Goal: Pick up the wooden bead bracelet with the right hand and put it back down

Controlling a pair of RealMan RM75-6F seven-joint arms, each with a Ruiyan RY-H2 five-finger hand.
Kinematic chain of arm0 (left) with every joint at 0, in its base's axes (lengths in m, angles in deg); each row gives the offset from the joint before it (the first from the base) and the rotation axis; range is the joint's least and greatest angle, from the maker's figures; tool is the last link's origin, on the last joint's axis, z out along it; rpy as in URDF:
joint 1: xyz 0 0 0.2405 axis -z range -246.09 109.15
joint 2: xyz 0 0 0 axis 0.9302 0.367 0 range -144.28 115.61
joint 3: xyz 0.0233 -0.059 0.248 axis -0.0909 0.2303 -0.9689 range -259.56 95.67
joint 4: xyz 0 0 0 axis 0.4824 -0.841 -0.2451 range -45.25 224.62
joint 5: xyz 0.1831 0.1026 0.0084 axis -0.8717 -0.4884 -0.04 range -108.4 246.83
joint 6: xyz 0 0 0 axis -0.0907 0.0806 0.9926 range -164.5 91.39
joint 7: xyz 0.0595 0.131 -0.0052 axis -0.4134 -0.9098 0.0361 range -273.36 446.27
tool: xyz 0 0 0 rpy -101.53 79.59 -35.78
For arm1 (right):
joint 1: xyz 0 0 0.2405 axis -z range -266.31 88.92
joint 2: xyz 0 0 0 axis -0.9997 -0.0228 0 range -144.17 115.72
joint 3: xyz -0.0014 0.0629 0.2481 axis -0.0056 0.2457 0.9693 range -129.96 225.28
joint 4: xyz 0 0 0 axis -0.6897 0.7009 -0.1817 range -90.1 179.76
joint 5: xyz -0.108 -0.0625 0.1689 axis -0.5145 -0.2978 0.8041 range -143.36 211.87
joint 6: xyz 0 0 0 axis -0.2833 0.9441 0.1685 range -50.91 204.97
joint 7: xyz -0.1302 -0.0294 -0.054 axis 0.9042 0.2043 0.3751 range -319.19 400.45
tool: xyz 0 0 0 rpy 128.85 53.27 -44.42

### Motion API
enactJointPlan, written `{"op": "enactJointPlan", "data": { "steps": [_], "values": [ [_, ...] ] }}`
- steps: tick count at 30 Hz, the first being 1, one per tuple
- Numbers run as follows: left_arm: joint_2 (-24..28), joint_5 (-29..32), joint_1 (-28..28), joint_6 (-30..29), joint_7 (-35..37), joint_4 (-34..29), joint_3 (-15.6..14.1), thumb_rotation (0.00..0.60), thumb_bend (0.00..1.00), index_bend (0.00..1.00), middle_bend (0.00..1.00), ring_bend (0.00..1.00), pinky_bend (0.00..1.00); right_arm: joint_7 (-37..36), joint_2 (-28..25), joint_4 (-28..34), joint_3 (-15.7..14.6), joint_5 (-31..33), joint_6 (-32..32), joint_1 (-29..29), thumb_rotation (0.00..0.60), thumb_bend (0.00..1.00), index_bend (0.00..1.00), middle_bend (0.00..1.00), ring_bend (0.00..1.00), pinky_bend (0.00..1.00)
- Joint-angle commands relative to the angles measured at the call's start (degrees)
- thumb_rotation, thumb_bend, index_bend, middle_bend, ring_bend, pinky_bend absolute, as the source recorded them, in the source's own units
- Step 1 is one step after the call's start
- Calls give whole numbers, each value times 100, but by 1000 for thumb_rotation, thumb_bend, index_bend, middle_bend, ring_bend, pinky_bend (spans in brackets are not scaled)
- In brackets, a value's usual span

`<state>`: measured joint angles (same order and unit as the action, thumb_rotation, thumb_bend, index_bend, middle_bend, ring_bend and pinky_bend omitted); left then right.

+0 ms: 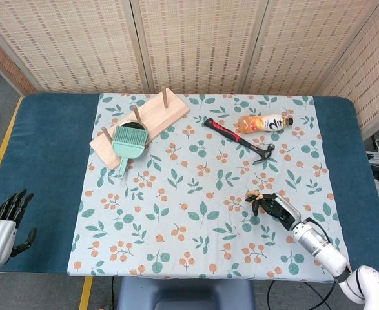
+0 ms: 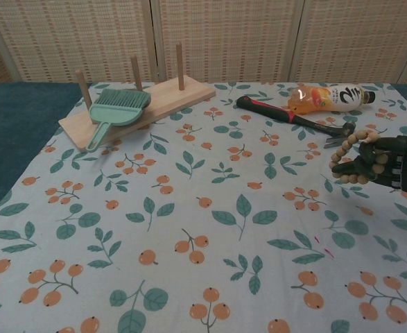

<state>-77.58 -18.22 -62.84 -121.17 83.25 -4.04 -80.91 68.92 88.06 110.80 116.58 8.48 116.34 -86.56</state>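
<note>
Wooden bead bracelet (image 2: 351,157) hangs looped in the right hand (image 2: 390,166), whose fingers curl around it.

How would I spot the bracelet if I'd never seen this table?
Start at the flowered cloth and go to its near right part, where the dark right hand reaches in. The bracelet hangs on its fingers, off the cloth: a loop of pale wooden beads.
</note>
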Motion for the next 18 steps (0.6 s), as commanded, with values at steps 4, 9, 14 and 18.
{"op": "enactJointPlan", "data": {
  "steps": [4,9,14,18],
  "values": [
    [-4,6,4,11,-3,19,1,600,456,0,0,0,177,59,-14,9,-4,-28,-15,4,541,1000,584,635,235,58],
    [-9,4,12,25,-3,19,1,600,458,0,0,0,177,113,-13,23,5,-43,-66,17,600,1000,568,635,235,60],
    [-16,4,18,38,-15,18,0,600,457,0,0,0,177,686,108,211,240,-186,-276,87,600,1000,568,635,235,61],
    [-17,15,25,55,-16,24,3,600,457,0,0,0,177,2052,419,569,672,-676,-715,162,600,1000,568,635,234,61]
  ]
}}
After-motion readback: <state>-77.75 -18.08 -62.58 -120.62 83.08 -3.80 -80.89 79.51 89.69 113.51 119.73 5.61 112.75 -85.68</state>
